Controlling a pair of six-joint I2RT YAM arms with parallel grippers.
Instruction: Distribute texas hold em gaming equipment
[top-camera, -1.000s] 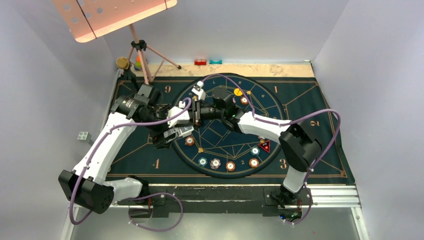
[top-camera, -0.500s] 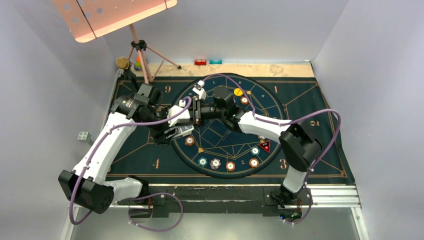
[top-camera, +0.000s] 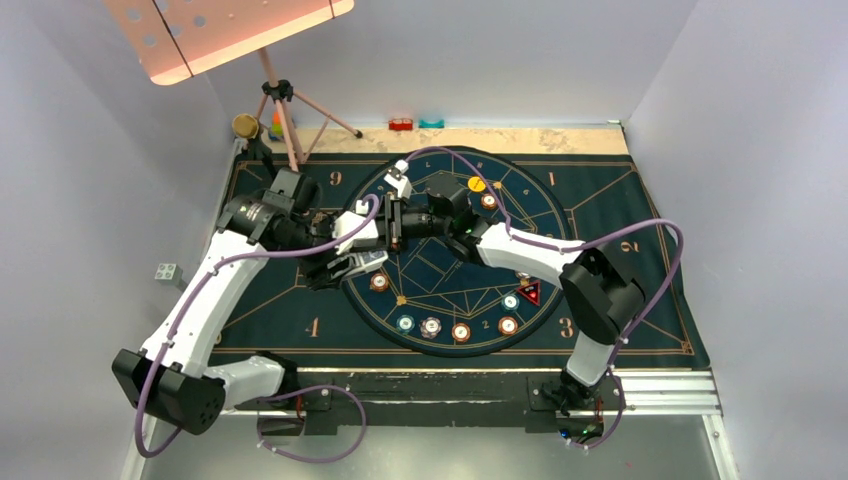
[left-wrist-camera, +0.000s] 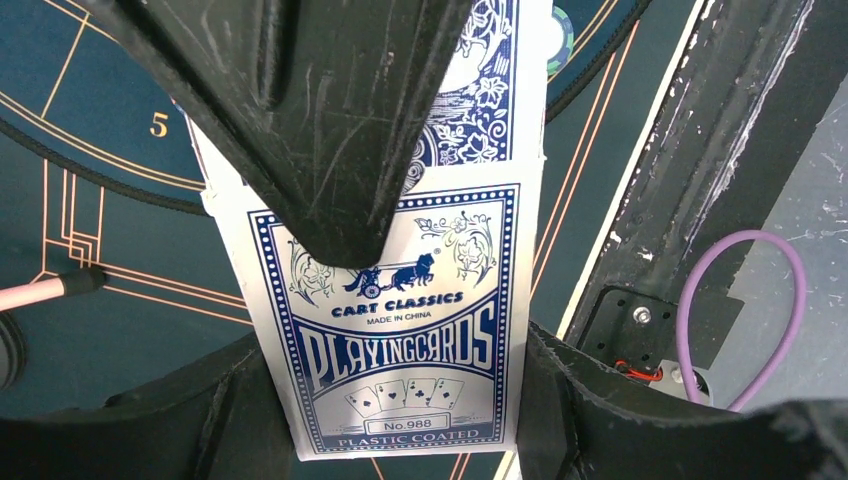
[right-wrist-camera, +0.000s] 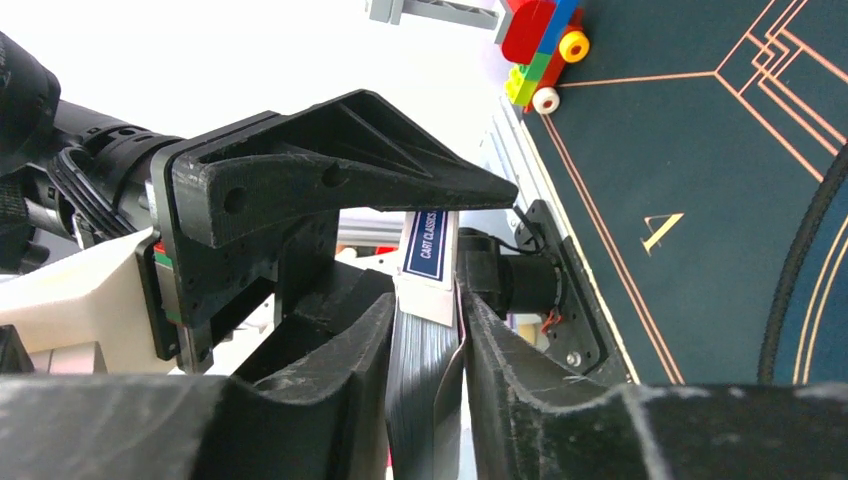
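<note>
The card box (left-wrist-camera: 400, 330) is white with ornate blue print, the mat (top-camera: 590, 195) dark blue with gold lines.

You look down into a three-sided booth of pale grey walls (top-camera: 480, 60) under even, soft light. At the far left corner, a music stand (top-camera: 230, 30) holds out a perforated tray that glows pink. Its tripod (top-camera: 279, 92) stands at the back of the counter (top-camera: 540, 139), whose worn tan surface shows as a strip along the far edge. A dark blue mat (top-camera: 610, 210) with gold lines and numerals covers most of the counter. Near the back wall, a small red block (top-camera: 400, 124) and a teal block (top-camera: 431, 123) sit just beside each other. A brass-coloured knob (top-camera: 244, 125) stands by the tripod. A ribbed metal rail (top-camera: 660, 385) runs along the near edge. A small grey block (top-camera: 166, 271) shows off the mat's left side.
</note>
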